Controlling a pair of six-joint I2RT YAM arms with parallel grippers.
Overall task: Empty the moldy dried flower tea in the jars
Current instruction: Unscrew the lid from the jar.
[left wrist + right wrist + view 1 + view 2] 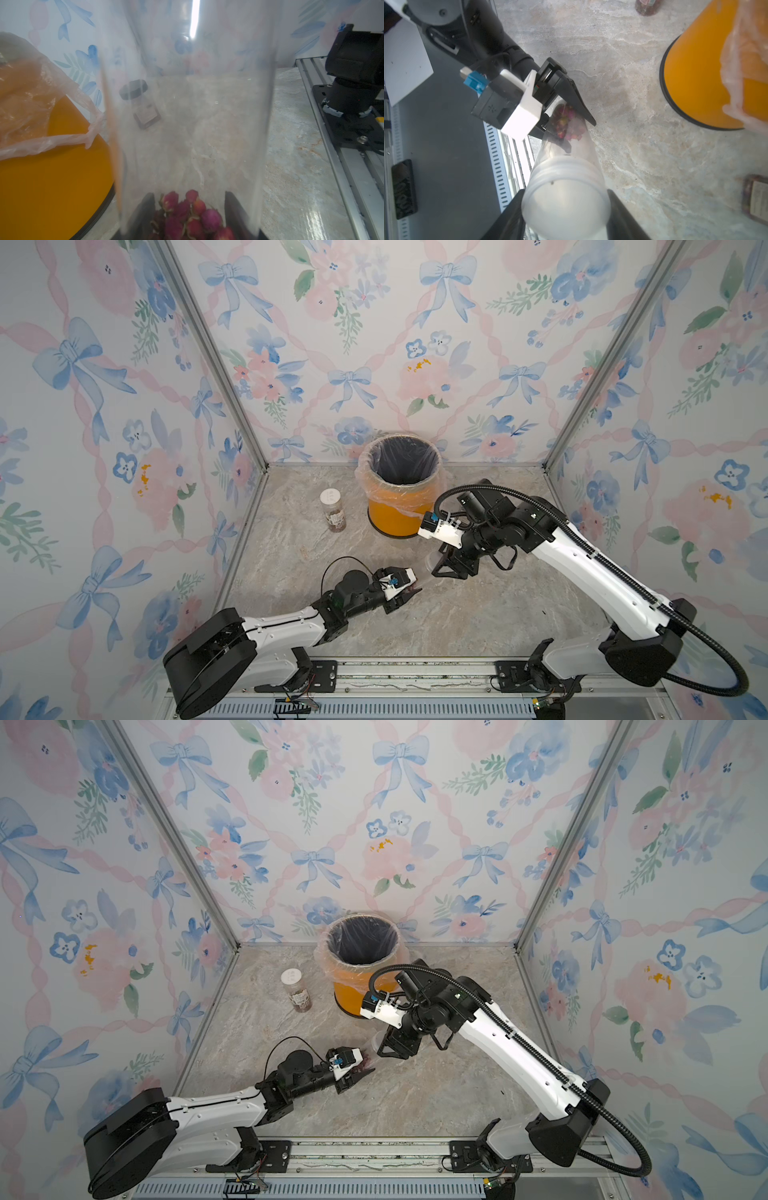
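The tall slim clear jar (571, 149) lies tilted between my two grippers, well above the table. My left gripper (190, 212) (409, 591) is shut on its bottom end, where the moldy dried flower tea (187, 214) (566, 124) sits as reddish-pink buds. My right gripper (564, 216) (438, 568) is shut on the jar's translucent lid (564, 199), one finger on each side. The round jar with a white lid (332, 510) (296, 990) stands upright left of the bin, with brown tea inside. The squarish labelled jar with a black lid (143, 108) (756, 197) rests on the table; the right arm hides it in both top views.
An orange bin (395, 514) (353, 994) with a loose plastic liner (41, 104) stands at the back centre, close behind the right wrist. Flowered walls close three sides. An aluminium rail (415, 676) with both arm bases runs along the front edge.
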